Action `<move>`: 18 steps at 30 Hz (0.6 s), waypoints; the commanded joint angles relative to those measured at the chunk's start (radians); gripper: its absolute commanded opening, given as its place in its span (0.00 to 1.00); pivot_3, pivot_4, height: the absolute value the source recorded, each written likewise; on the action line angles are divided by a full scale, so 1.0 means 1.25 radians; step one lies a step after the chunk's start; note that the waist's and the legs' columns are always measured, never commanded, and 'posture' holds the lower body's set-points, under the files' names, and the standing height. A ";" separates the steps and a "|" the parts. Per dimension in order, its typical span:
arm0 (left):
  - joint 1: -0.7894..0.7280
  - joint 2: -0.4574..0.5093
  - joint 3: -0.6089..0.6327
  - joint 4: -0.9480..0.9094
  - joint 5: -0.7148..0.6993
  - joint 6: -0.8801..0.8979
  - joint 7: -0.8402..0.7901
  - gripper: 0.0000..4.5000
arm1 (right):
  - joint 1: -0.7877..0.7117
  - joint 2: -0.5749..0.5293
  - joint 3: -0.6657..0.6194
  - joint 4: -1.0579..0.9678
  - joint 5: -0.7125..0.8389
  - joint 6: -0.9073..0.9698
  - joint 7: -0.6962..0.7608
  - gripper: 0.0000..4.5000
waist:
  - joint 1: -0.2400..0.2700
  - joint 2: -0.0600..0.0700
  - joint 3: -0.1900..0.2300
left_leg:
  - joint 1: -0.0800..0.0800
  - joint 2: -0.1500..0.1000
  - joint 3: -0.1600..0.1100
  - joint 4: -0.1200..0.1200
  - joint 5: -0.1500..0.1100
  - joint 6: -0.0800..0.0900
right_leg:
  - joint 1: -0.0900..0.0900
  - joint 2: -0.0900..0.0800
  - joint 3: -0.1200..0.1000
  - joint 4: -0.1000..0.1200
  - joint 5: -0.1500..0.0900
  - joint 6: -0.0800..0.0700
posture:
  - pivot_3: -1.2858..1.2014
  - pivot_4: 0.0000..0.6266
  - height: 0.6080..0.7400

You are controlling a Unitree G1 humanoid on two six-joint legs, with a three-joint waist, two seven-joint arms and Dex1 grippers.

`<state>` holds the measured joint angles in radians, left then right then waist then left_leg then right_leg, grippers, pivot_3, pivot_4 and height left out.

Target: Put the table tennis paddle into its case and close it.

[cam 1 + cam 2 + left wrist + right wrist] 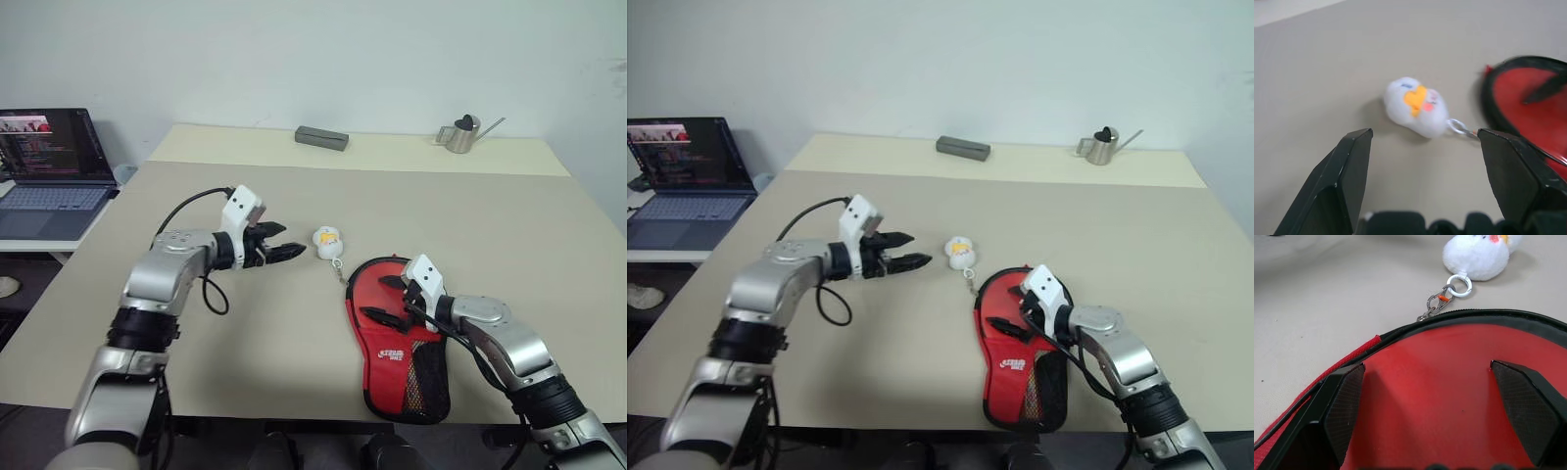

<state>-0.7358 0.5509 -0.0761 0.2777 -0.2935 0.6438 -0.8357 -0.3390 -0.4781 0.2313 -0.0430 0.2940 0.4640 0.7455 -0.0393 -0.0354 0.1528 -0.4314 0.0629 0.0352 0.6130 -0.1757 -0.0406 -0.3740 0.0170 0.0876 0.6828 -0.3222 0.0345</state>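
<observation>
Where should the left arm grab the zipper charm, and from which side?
Grip the plush body of the zipper charm, not the ring and clip joining it to the case. Come from the robot's left, where the left gripper already faces it with jaws open. The charm lies flat on the table, its ring end toward the case, so the body is probably the easier part to take.

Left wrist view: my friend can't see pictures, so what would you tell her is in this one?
A small fluffy white charm with a yellow patch lies on a tan table, right ahead of the left gripper, whose two black fingers are spread open. A metal ring links the charm to the red case beside it.
</observation>
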 commanded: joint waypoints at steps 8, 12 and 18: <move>-0.108 -0.041 -0.034 0.146 0.061 -0.039 -0.012 1.00 | 0.016 0.023 0.014 0.009 -0.019 0.027 0.009 1.00 | 0.002 0.000 0.000 | 0.000 0.000 0.000 0.000 0.000 0.000 | 0.000 0.000 -0.001 0.000 0.000 0.000 | 0.52 0.24 1.00; -0.169 -0.081 -0.043 0.277 0.089 -0.096 -0.029 1.00 | 0.012 0.029 0.014 0.011 -0.020 0.029 0.010 1.00 | 0.002 0.000 0.000 | 0.000 0.000 0.000 0.000 0.000 0.000 | 0.000 0.000 -0.001 0.000 0.000 0.000 | 0.52 0.24 1.00; -0.268 -0.140 -0.043 0.512 0.137 -0.196 -0.038 1.00 | 0.012 0.034 0.012 0.004 -0.024 0.036 0.008 1.00 | 0.000 0.000 0.000 | 0.000 -0.001 0.002 0.000 0.000 0.000 | 0.000 0.000 -0.001 0.000 0.000 0.000 | 0.52 0.24 1.00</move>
<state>-1.0278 0.3784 -0.1349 0.8779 -0.1378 0.4439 -0.8768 -0.3391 -0.4419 0.2269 -0.0451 0.2739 0.4758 0.7470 -0.0394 -0.0357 0.1527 -0.4312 0.0622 0.0381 0.6129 -0.1756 -0.0409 -0.3738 0.0173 0.0863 0.6828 -0.3221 0.0348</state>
